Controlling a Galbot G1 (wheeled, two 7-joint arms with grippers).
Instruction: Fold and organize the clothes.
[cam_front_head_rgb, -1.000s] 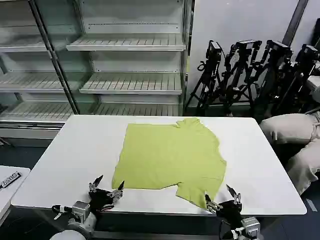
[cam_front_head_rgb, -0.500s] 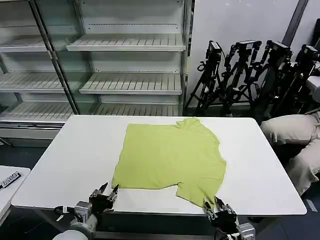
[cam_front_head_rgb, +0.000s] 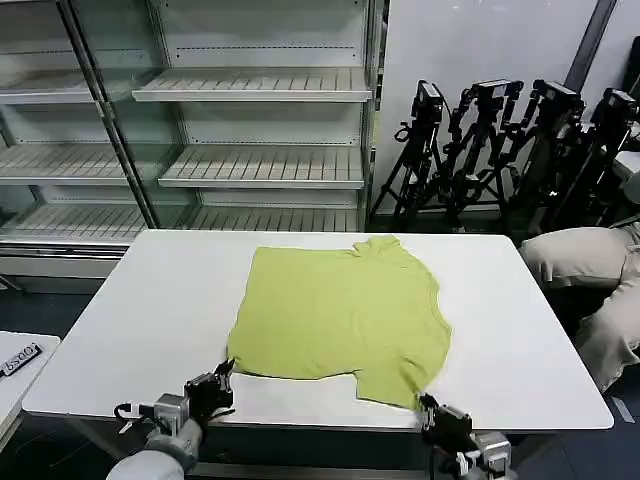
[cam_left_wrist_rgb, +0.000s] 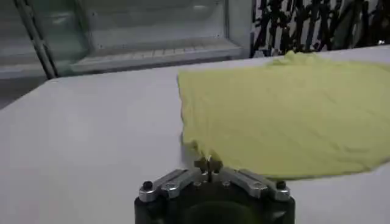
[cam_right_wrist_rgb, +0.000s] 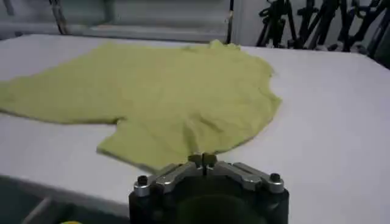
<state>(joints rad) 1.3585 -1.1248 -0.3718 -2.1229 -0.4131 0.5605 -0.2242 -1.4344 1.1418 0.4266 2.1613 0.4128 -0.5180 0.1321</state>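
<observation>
**Both grippers pinched on the near edge of the shirt**

While you are looking at the jaws, note that both pairs are standing closed. In the left wrist view the left gripper (cam_left_wrist_rgb: 209, 162) is pinching the near left corner of the lime T-shirt (cam_left_wrist_rgb: 286, 115), its tips meeting right at the hem. In the right wrist view the right gripper (cam_right_wrist_rgb: 203, 159) is closing on the edge of the near sleeve (cam_right_wrist_rgb: 152, 143), with only a sliver of cloth between the tips.

In the head view the left gripper (cam_front_head_rgb: 222, 377) and right gripper (cam_front_head_rgb: 428, 404) are sitting at the table's front edge, and the shirt (cam_front_head_rgb: 340, 310) is lying flat and spread in the middle of the white table (cam_front_head_rgb: 130, 320), collar to the right.

You are probably about to lift for the first fold. Both holds are looking shallow, so thin cloth may be slipping out as you raise it, most likely on the right. If one side is rising ahead of the other, the fold will be skewing. Dragging low could be bunching the fabric.
</observation>
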